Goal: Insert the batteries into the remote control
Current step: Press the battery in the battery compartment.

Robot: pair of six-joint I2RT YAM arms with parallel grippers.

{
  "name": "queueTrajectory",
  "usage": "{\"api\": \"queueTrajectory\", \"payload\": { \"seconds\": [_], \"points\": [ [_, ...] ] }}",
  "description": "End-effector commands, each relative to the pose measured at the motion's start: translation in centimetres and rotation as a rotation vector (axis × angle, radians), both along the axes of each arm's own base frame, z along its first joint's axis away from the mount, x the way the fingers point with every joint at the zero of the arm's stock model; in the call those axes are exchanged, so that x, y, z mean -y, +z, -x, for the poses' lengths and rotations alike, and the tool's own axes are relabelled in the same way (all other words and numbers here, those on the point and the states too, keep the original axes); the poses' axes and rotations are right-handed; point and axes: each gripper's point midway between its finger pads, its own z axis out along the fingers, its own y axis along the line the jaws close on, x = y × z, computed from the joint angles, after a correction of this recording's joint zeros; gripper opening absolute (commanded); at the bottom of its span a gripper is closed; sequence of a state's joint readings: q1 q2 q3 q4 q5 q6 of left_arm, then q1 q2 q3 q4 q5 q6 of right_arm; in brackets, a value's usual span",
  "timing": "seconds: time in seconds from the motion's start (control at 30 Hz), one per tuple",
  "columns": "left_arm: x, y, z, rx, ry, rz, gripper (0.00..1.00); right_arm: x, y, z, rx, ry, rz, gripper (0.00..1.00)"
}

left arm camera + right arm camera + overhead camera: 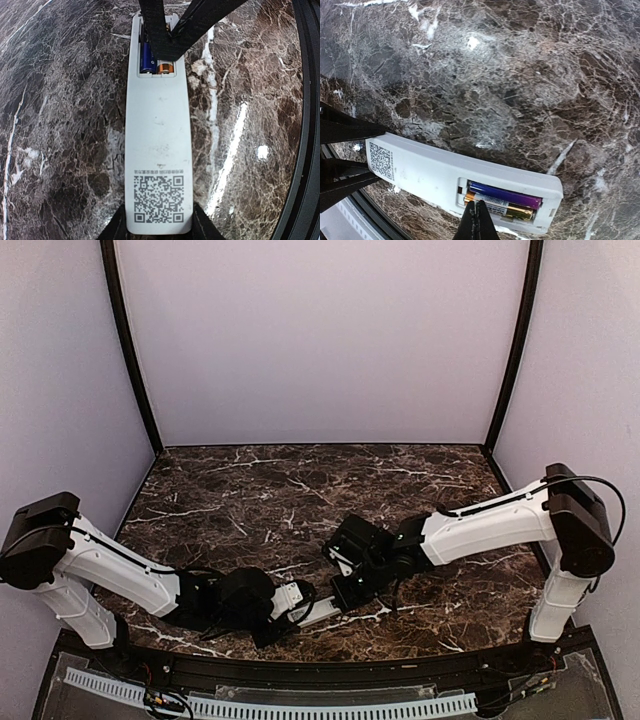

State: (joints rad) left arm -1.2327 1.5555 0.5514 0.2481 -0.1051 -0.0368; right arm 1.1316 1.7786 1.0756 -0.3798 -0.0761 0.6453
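Found the remote control [157,145] lying back face up on the table [250,490], near the front edge and between the two arms. Noted a QR label patch [158,197] at one end and an open battery compartment [461,189] at the other. Observed two batteries [502,195] seated side by side in that compartment: one blue-violet, one in a gold and white wrap.

Recorded the left gripper [160,229] pinching the remote across its width at the label end, black fingers [116,230] against the two long sides. Recorded the right gripper [476,222] with tips pressed together into a single black point, positioned over the compartment at the gold-wrapped battery. Cannot confirm actual contact from either wrist view.

Inspected the table surface: dark brown marble pattern with white veining, glossy, carrying bright light reflections beside the remote. Noted a black raised rim [300,665] along the near edge and a white slotted cable duct [330,707] just below it. Noted the left arm [120,575] and right arm [485,525], white-shelled with black joints, reaching inward from the near corners and meeting low over the remote.

Surveyed the enclosure: plain pale lilac walls [320,340] on three sides, with black posts [130,350] rising from the table's far corners.
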Motion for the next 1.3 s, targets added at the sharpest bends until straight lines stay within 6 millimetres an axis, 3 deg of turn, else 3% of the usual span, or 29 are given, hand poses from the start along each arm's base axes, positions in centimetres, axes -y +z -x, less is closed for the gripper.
{"api": "queueTrajectory", "payload": {
  "seconds": [0.0,0.1,0.2,0.33,0.6,0.73,0.93,1.13,1.27],
  "points": [
    [-0.6,-1.0,0.2,-0.013,-0.001,-0.052,0.23,0.6,2.3,-1.0,0.043,0.005,0.027,0.0],
    [-0.7,-1.0,0.2,-0.014,-0.001,-0.054,0.23,0.1,3.8,-1.6,0.064,0.003,0.0,0.0],
    [-0.6,-1.0,0.1,-0.013,-0.001,-0.054,0.23,0.7,3.5,-2.0,0.068,-0.014,0.025,0.0],
    [-0.6,-1.0,0.1,-0.014,-0.002,-0.056,0.23,1.8,2.0,-2.0,0.047,-0.042,0.056,0.0],
    [-0.6,-1.1,0.1,-0.014,-0.004,-0.06,0.23,4.3,-3.2,-1.1,-0.025,-0.068,0.153,0.0],
    [-0.6,-1.0,0.1,-0.015,-0.004,-0.062,0.23,4.7,-4.0,-0.8,-0.043,-0.063,0.18,0.0],
    [-0.6,-1.1,0.1,-0.015,-0.005,-0.064,0.22,4.1,-1.1,-1.5,0.002,-0.05,0.159,0.0],
    [-0.6,-1.1,0.1,-0.015,-0.005,-0.065,0.22,-0.1,3.6,-1.5,0.06,0.051,0.023,0.0],
    [-0.6,-1.1,0.1,-0.015,-0.004,-0.065,0.22,-1.1,4.1,-1.4,0.057,0.061,-0.018,0.0]
  ]
}}
